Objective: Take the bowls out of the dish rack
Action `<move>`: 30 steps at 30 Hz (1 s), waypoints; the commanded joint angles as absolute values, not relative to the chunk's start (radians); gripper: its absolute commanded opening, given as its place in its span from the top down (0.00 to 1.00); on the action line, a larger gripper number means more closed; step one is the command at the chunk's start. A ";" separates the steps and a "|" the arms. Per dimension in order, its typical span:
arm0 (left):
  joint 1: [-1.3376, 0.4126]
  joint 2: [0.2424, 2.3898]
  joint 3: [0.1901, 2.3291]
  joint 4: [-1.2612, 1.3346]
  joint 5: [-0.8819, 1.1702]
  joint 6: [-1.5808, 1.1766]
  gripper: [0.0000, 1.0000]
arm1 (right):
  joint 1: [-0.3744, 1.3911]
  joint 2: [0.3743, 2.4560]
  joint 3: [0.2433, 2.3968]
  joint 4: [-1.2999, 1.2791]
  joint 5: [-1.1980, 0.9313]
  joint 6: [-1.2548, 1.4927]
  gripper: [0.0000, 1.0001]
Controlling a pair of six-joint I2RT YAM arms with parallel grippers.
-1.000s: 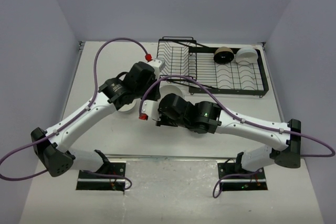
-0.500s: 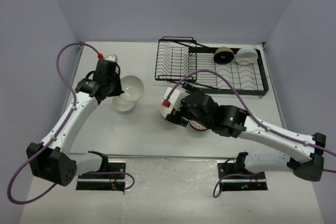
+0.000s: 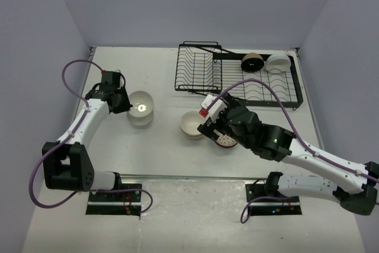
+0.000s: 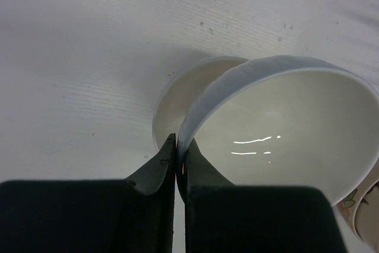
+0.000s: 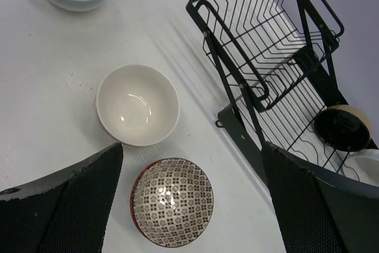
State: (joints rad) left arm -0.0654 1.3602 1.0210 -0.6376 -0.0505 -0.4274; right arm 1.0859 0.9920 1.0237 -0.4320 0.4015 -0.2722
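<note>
Fingers [image 4: 155,167] on outstretched left arm [image 3: 89,118] pinch a white bowl [image 4: 284,128].

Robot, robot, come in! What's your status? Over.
Left pincer shut on rim of white bowl. Right pincer open above table. Black bowl, second white bowl wait in rack. Purple cable arcs across rack.

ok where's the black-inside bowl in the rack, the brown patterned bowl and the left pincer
round tan ceramic bowl [image 5: 342,127], black inside, right wrist view, dark interior
round brown patterned ceramic bowl [image 5: 172,201], right wrist view, inside centre
left pincer [image 4: 177,142], left wrist view, between fingertips gripping a round white ceramic bowl [image 4: 284,128]
</note>
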 commanded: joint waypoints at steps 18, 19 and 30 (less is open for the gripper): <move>-0.057 1.325 0.968 -0.581 -0.072 -0.413 0.95 | 1.083 0.930 0.960 -0.373 0.387 -0.236 0.01; -0.057 1.333 0.966 -0.583 -0.071 -0.411 0.95 | 1.083 0.928 0.957 -0.373 0.385 -0.236 0.01; -0.057 1.338 0.957 -0.578 -0.080 -0.410 0.80 | 1.085 0.928 0.951 -0.374 0.354 -0.233 0.01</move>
State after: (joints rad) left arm -0.0654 1.3720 0.9508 -0.6239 -0.0799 -0.4217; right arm 1.0855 0.9459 0.9569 -0.4171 0.3748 -0.2470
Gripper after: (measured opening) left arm 0.187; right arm 0.987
